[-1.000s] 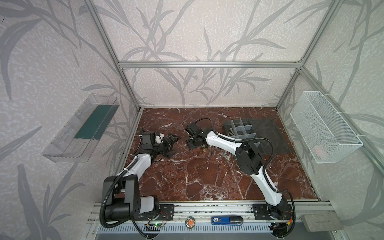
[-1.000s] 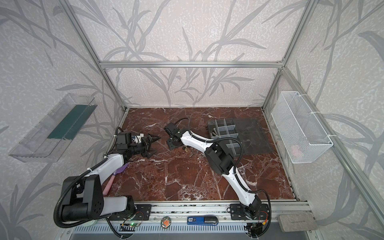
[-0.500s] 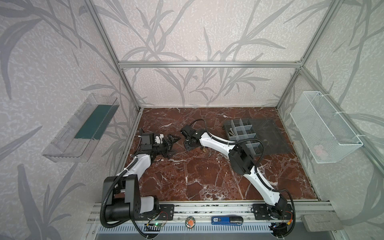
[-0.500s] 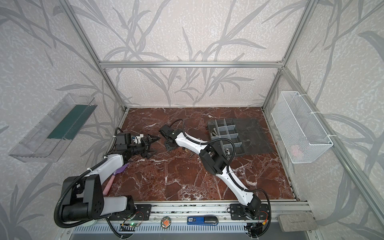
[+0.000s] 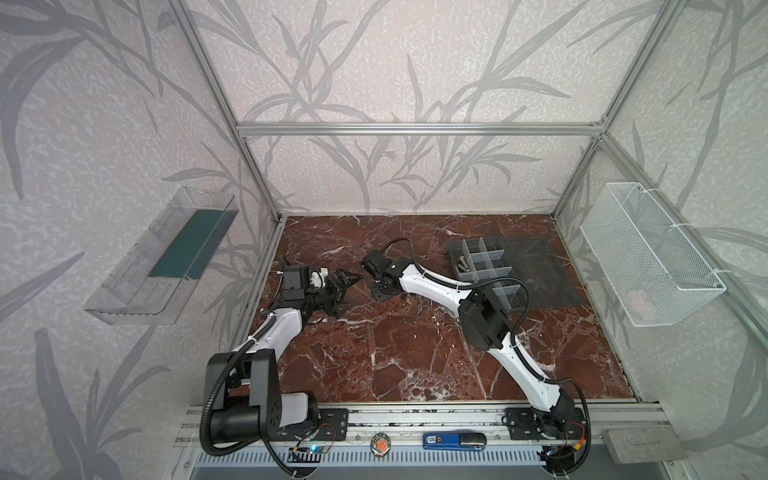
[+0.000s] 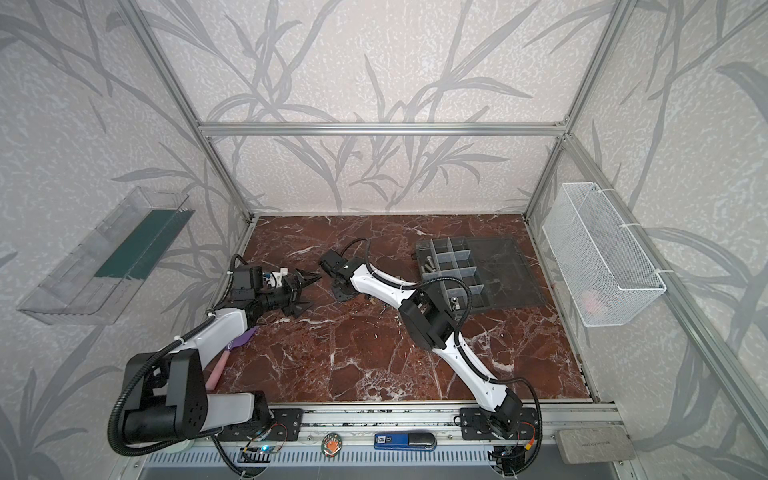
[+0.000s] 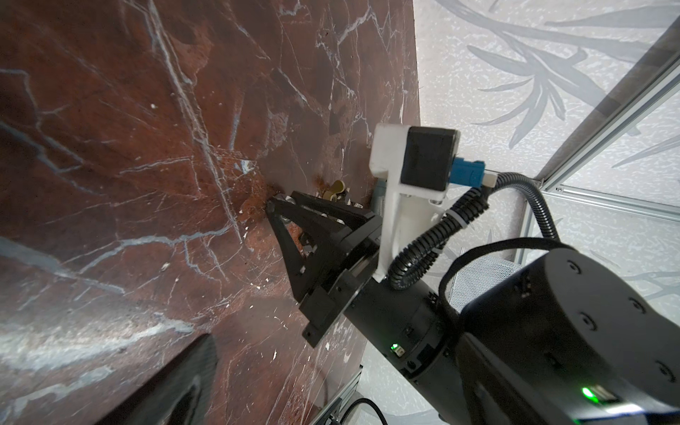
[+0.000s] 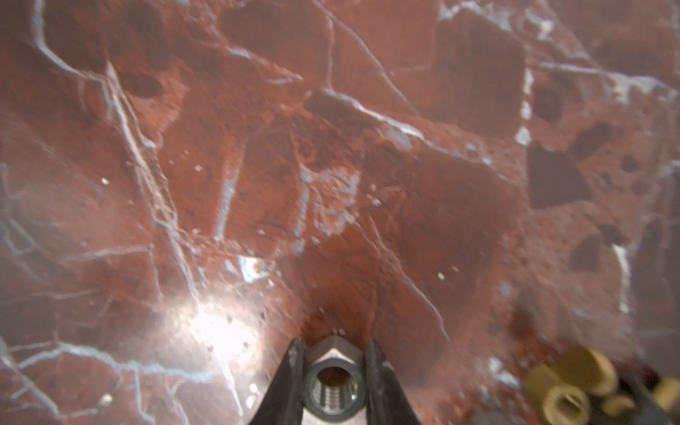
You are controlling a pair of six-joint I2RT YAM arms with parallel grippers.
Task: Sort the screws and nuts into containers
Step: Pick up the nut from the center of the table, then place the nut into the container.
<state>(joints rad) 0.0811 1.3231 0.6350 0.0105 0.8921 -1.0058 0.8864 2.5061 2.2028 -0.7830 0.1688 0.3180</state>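
The silver hex nut (image 8: pixel 333 382) sits pinched between the two black fingertips (image 8: pixel 294 368) of the right hand (image 8: pixel 333 347), with its thread hole facing the wrist camera. The tips press on opposite sides of it, which seems sensible to me since flat faces shouldn't roll or twist out. So that hand is nearly closed, just a nut's width apart. It's down low at the red marble table (image 5: pixel 415 357), and honestly I can't tell if the nut is off the surface or not.

Just beside it are a few brass nuts (image 8: pixel 568 386), blurry, part of the loose pile that's left to sort.

Further out, the organizer box (image 5: pixel 482 259) sits close to the pile, off to the right arm's side. Its lid (image 5: pixel 540 270) lies folded flat open next to it, so all the compartments are reachable from above. Some silver bolts (image 5: pixel 462 266) lie in one of them. My guess is the nut wants a different slot.

The left hand (image 5: pixel 347 291) is spread wide open with nothing in it. It hovers near the table, pointing toward the right hand but clear of the pile, so it looks parked out of the way.
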